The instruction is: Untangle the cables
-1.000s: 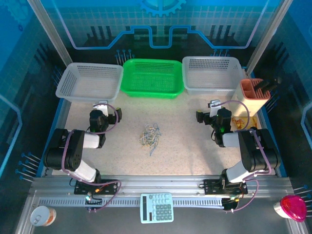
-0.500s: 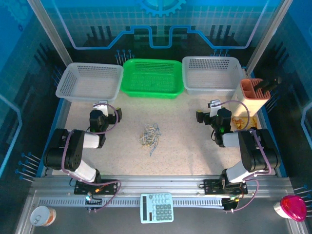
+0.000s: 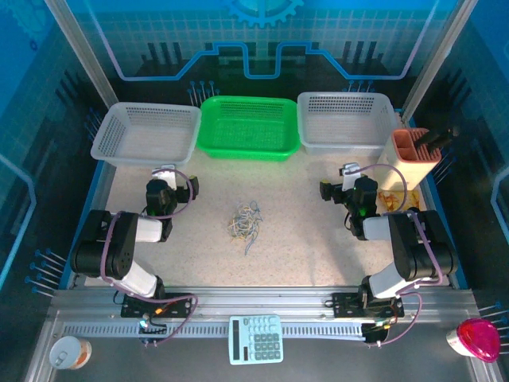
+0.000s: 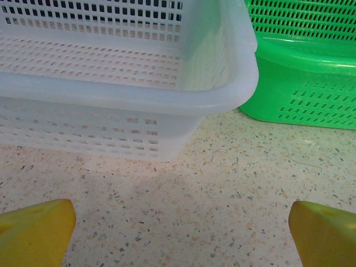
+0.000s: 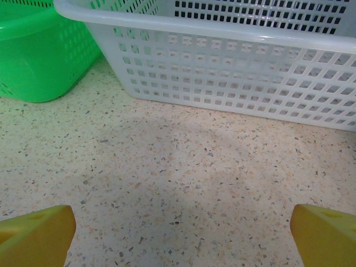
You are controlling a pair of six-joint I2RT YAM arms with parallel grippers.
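Lying in a tangled pile, the cables sit in the middle of the table. The left gripper and the right gripper each have yellow fingers wide apart.

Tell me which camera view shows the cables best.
The top external view: the cables lie whole, as one small tangle on the table between the arms. The wrist views face the left white basket and the right white basket, away from them.

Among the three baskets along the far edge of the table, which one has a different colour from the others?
The middle basket: it is bright green, while the left basket and the right basket are both translucent white.
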